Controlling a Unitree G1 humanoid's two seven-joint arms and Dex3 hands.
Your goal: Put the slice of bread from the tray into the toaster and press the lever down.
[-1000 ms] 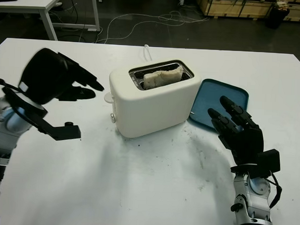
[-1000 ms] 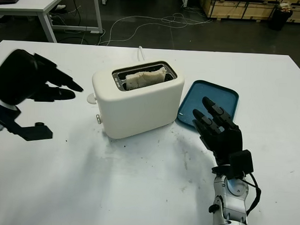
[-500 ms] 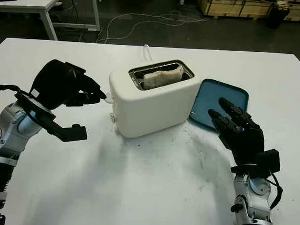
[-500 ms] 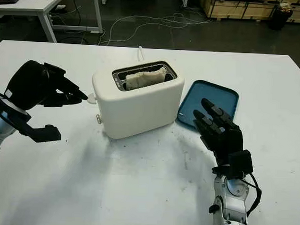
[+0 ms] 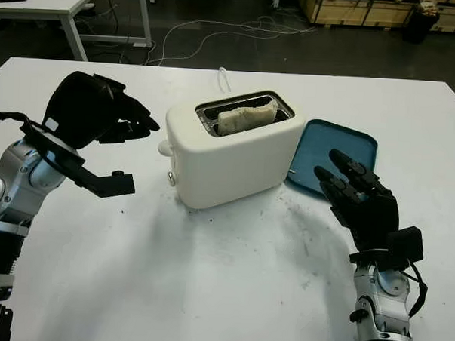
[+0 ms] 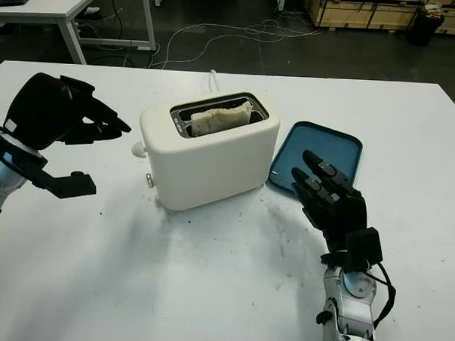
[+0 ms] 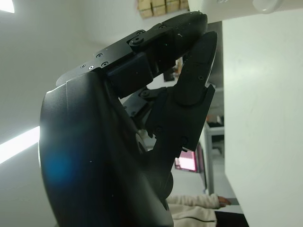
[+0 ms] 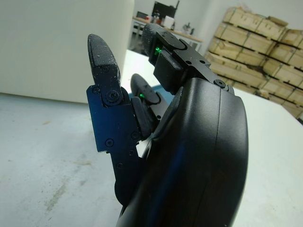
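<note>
The white toaster [image 5: 232, 152] stands mid-table with the slice of bread [image 5: 246, 117] upright in its slot, its top edge above the rim. The lever knob [image 5: 165, 147] sticks out of the toaster's left end, high up. My left hand [image 5: 142, 127] hovers just left of and slightly above that knob, fingers [image 7: 189, 56] curled together on nothing, a small gap from the knob. The blue tray [image 5: 335, 156] lies bare to the right of the toaster. My right hand [image 5: 340, 175] is open over the tray's near edge.
A white cord [image 5: 224, 80] runs back from behind the toaster. Dark smudges mark the table [image 5: 230, 276] in front of the toaster. Beyond the far edge are a dark floor with cables [image 5: 218, 34] and another table [image 5: 61, 5].
My left hand swung in toward the lever knob, curling its fingers, then rose slightly and drew back left. The knob, the bread and the right hand are where they were.
</note>
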